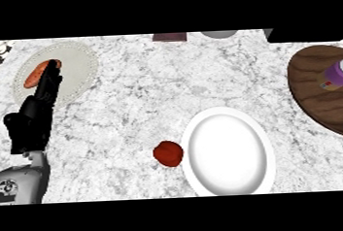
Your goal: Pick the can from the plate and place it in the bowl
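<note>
1. Counted on the counter (130, 90): two plates, one bowl (230, 153), one can, one red lump (168, 153), one orange piece, one hand.
2. The can (339, 73), purple with a pale top and a small label, is seen on the brown plate (317, 101) at the right edge, well apart from the white bowl.
3. The left hand (32, 118) is stretched out with its fingers straight, and nothing is held. The fingers are shown over the orange piece (38, 74) on the pale plate (75, 68); contact cannot be told.

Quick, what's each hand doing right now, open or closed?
Left hand: open, fingers straight over the pale plate.
Right hand: not in view.
</note>
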`<state>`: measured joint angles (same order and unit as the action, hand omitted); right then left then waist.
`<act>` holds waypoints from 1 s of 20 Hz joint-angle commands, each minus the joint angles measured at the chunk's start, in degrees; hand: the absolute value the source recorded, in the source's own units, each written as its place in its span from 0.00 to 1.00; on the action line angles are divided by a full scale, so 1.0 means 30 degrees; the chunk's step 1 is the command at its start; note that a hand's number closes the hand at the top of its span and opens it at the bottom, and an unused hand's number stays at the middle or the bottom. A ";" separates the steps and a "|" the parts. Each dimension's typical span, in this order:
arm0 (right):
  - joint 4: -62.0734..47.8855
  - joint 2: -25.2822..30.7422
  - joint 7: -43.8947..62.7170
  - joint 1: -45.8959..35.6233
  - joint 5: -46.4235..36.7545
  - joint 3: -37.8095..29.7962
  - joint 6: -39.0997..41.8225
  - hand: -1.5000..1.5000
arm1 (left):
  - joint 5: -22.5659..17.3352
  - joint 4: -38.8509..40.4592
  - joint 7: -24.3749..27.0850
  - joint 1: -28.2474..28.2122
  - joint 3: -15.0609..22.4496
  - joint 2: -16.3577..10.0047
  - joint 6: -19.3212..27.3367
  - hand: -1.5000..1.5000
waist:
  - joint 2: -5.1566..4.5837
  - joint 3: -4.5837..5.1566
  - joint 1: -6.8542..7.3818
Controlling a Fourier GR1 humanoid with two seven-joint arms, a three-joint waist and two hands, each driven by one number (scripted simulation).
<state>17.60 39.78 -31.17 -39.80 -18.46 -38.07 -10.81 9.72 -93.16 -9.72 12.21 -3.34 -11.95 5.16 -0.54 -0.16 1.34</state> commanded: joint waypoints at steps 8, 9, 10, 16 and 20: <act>0.0677 0.1786 -0.2979 0.4323 0.3582 -0.1747 0.7116 0.00 | 0.0190 0.0533 0.0121 0.0202 -0.0606 -0.0038 0.0212 0.50 | 0.0206 0.0045 -0.0579; 0.0994 0.1931 -0.2574 0.4640 0.3707 -0.1583 0.7970 0.00 | -0.0425 0.0248 0.0660 -0.0678 -0.0986 -0.0455 -0.0487 0.50 | 0.0242 0.0060 -0.0575; 0.0952 0.2466 -0.3345 0.5610 0.3966 -0.1855 0.9017 0.00 | 0.0225 0.0620 -0.0627 0.0822 -0.0656 -0.0284 0.0034 0.50 | 0.0238 0.0050 -0.0768; 0.3271 0.1582 -0.3443 0.7491 0.5120 -0.1150 0.9808 0.00 | 0.0359 -0.0965 -0.0258 -0.0856 -0.0130 0.0456 -0.0016 0.50 | 0.0212 0.0053 -0.0474; 0.7171 -0.0555 -0.2530 0.9737 0.6196 -0.0792 0.9373 0.00 | 0.0500 0.0091 -0.0472 0.0145 -0.0475 0.0426 0.0077 0.50 | 0.0248 0.0081 -0.0654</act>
<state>30.52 41.92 -41.06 -15.52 -2.83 -41.17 17.06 11.23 -92.49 -9.45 11.43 -4.38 -10.80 5.50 0.13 0.04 -0.42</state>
